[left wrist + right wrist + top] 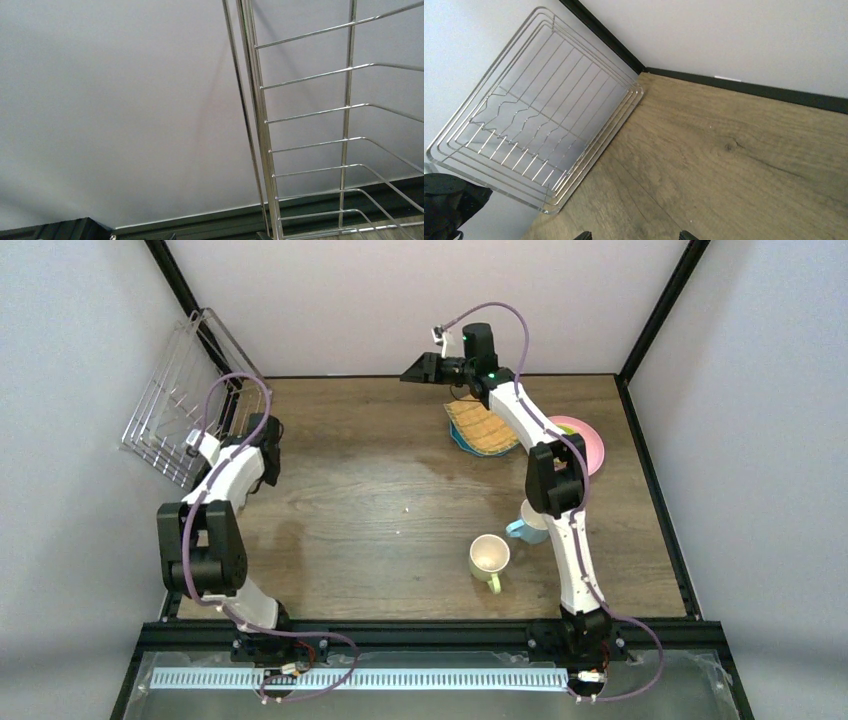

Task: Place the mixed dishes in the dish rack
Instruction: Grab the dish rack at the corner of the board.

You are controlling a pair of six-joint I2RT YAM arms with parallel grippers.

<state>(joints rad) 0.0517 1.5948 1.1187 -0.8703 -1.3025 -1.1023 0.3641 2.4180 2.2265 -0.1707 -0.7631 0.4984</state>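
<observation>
Table (380, 490): wood surface, carrying every item noted below.

Dish rack (180, 390): not lying flat. It stands on one edge in the far left corner, tilted back against the left wall, directly ahead of the left gripper (240, 412). That gripper's fingertips show only as two dark slivers set apart. The rack's rim runs down just beside one of them; contact cannot be determined.

Right gripper (412, 372): high over the table's far edge, pointed toward the rack, jaws wide apart, holding nothing.

Tan woven-look plate (485, 425): lying on the teal dotted plate (458, 443), just behind the right gripper, below its wrist.

Pink round plate (590, 445): beyond that stack, partly hidden by the right arm.

Pale yellow-green mug (490, 558): upright, well behind the right gripper.

Light-blue mug (522, 530): just beside the yellow-green one, partly covered by the right forearm.
</observation>
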